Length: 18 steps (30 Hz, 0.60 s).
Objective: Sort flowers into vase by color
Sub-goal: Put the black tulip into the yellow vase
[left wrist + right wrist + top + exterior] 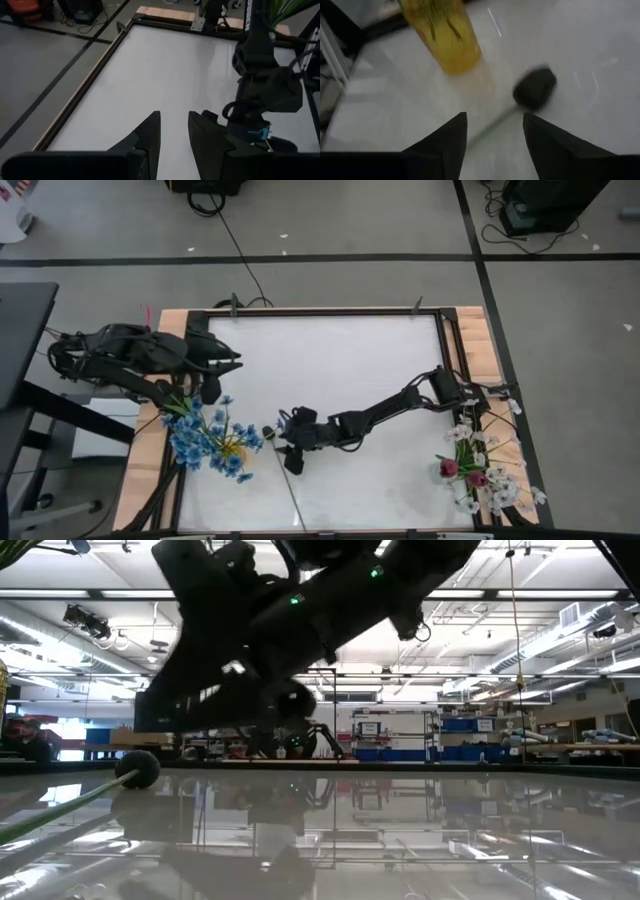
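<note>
The far half of the white table (340,345) lies bare, so a gripper could sweep across it freely. Nearer the front it gets crowded. The yellow vase (442,32) with its blue flowers (212,442) blocks the left front corner, and the left arm hangs just behind it. The right arm stretches across the middle, its open gripper (288,442) low over the dark bud (535,87), whose stem (293,498) runs towards the front edge. The white and red flowers (478,465) fill the right front corner.
</note>
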Available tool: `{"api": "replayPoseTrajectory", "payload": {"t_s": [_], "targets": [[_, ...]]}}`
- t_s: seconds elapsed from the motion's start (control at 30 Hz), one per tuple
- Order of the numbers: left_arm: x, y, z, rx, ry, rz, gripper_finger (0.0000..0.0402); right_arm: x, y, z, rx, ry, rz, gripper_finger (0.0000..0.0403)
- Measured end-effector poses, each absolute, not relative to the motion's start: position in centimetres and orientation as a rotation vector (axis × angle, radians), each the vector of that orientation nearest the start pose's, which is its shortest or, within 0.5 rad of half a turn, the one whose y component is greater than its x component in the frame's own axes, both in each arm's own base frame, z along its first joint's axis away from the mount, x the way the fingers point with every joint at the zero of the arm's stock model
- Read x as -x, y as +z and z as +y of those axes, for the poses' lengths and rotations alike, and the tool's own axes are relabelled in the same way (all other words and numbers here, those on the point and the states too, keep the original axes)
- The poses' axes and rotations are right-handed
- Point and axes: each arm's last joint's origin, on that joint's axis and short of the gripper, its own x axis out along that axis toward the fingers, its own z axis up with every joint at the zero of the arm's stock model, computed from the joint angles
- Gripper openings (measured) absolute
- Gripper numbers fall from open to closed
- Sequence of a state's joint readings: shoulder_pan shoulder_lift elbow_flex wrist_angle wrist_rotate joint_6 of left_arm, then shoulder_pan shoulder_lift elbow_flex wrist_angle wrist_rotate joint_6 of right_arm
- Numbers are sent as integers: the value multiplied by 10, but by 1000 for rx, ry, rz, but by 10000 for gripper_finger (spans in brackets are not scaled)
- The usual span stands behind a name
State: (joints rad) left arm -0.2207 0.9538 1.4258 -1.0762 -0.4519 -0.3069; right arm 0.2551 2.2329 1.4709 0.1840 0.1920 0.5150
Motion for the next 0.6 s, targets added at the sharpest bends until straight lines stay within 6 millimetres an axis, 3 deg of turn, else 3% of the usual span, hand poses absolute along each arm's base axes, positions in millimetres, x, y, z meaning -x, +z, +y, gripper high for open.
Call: {"api": "replayPoseTrajectory", "payload": {"t_s": [0.07, 0.2, 0.37, 0.47, 0.6], "targets": [[-138, 430, -17, 92, 312, 536, 105, -472, 128, 116, -390, -51, 535, 217], [-144, 427, -16, 98, 324, 556, 105, -490, 99, 124, -384, -47, 599, 254], [-145, 426, -17, 134, 324, 559, 105, -514, 97, 140, -356, -152, 698, 283], [-144, 426, -17, 146, 324, 562, 105, -520, 96, 145, -300, -227, 802, 270], [-144, 425, -17, 173, 331, 566, 105, -527, 97, 147, -255, -294, 856, 212]]}}
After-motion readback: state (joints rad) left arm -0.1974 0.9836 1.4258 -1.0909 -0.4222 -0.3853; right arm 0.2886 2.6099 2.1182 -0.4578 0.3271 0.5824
